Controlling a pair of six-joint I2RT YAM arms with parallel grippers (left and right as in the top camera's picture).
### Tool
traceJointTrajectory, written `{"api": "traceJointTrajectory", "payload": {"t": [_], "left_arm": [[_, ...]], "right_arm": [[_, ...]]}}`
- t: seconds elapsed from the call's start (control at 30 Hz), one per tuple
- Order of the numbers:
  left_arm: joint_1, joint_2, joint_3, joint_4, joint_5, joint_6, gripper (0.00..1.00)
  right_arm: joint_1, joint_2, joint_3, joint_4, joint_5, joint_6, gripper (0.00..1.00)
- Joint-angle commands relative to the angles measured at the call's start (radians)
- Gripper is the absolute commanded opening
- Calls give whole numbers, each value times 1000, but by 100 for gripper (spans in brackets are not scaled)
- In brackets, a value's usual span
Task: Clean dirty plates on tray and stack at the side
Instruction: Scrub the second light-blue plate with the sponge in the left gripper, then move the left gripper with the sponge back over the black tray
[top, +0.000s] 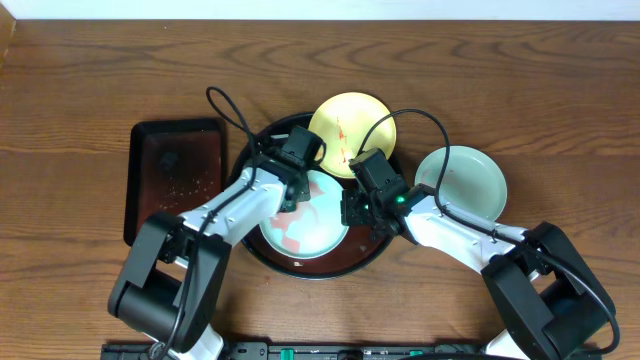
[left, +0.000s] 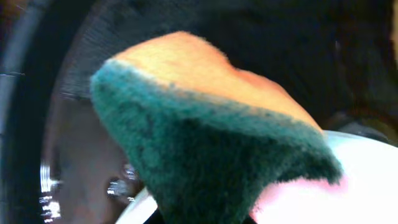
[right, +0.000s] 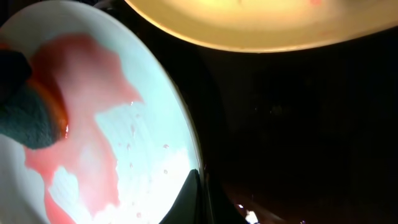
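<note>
One small black tray (top: 175, 180) with square corners lies far left on the brown table (top: 80, 90). Beside it is one big round tray (top: 365, 252), black and shiny. That makes two trays.

I count three plates: two pale blue and one yellow. Two sit on the round tray and one sits off it.

My left gripper (top: 293, 195) is squeezed around one sponge (left: 205, 143), green below and orange on top. The sponge presses on the sauce plate (top: 312, 228), a blue one at the front of the round tray. Big red smears cover much of it.

At the back of the round tray is the yellow plate (top: 350, 125), with a few thin red streaks.

My right gripper (top: 352, 212) is closed tight, its tip at the right edge of the sauce plate. I cannot tell if it pinches the edge.

Far right, the clean plate (top: 465, 180), also blue, lies on the table just beside the round tray.
</note>
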Motion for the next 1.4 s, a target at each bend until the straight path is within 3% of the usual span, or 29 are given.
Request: {"api": "traceJointTrajectory", "payload": {"t": [0.0,0.1,0.4,0.57,0.7,0.8,0.9,1.0,1.37], "left_arm": [[2,11,-29,-43,324,107,8],[3,-11,-27,-46,426,110,8],[89,-183,0,-60,434,109,8],[201,-306,0,-61,402,109,8],[299,-379,0,-72,282,110,7],[338,-383,-1,-73,231,113,8],[354,-370,-5,-77,227,117,8],[354,-348,-12,-93,227,117,8],[354,-281,-12,-165,227,117,8]], "right_arm": [[-9,5,-2,-10,20,-13,1],[-9,4,-2,-14,20,-13,1],[-8,4,-2,-42,16,-12,1],[-8,4,-2,-37,18,-3,1],[-6,5,-2,-33,17,8,1],[2,7,-2,-34,13,15,11],[15,13,-2,-30,8,23,12],[23,13,-2,-25,-21,26,1],[27,-62,39,-109,-52,9,1]]}}
